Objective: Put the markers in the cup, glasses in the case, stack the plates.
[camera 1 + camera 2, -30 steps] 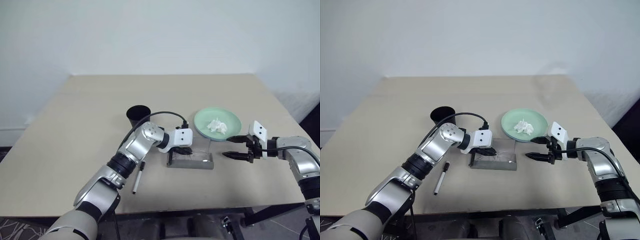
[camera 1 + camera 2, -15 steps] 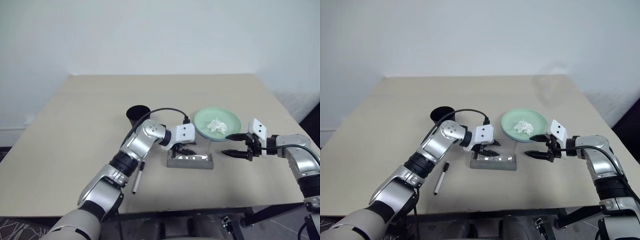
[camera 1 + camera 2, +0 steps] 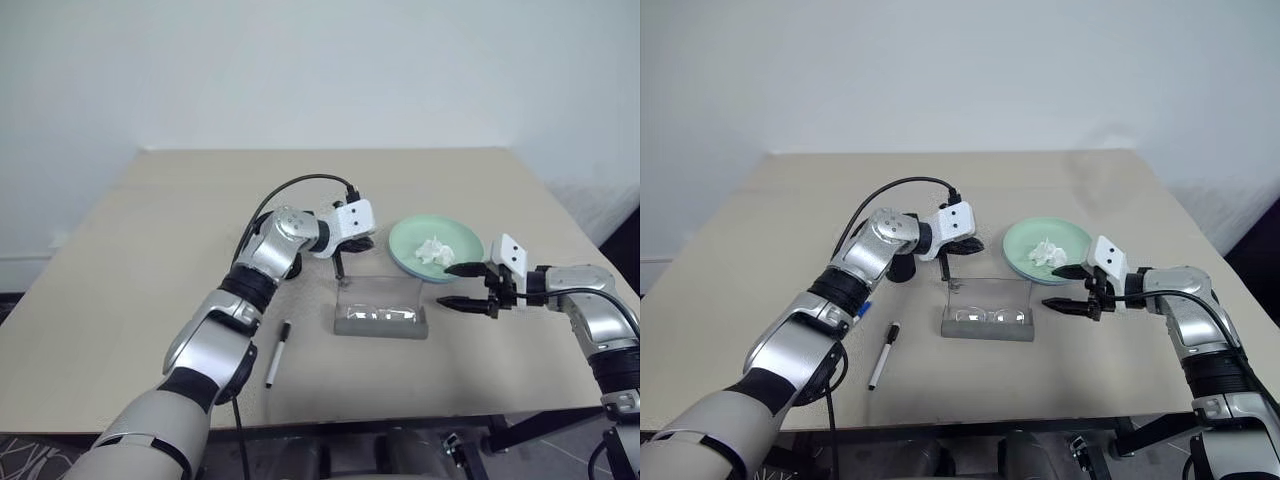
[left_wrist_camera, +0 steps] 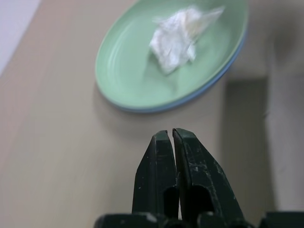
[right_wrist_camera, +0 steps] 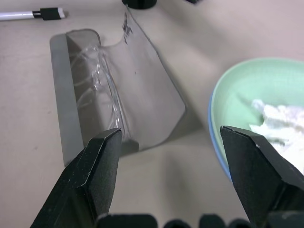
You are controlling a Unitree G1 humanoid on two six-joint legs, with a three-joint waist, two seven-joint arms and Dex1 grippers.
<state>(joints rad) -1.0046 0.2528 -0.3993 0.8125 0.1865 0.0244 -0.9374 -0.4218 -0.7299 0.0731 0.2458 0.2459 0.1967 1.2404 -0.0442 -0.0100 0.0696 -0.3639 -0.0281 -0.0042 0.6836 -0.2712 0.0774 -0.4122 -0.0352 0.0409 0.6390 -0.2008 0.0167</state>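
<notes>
Change since a second ago: left gripper [image 3: 341, 272] has lifted off the case [image 3: 381, 309] and drawn back toward the cup [image 3: 902, 268]; the case, then covered by that gripper, now lies exposed.

- Left gripper: fingers [image 4: 164, 175] pressed together, holding nothing, hanging above the desk [image 3: 150, 260] just beside the case's raised flap.
- Right gripper [image 3: 455, 285]: fingers spread wide, empty, hovering just beside the case's end, near the plates.
- Case: grey, open, centre of the desk; glasses [image 5: 105, 85] lying inside it.
- Plates: mint green plate [image 3: 437, 250] stacked on the light blue plate [image 4: 223, 76], whose rim shows beneath; crumpled white tissue [image 3: 433, 249] on top.
- Cup: black, upright, largely hidden behind the left arm.
- Markers: white-bodied, black-capped marker [image 3: 277, 353] on the desk beside the case, well apart from the cup; blue cap [image 3: 861, 309] just visible at the left forearm.
</notes>
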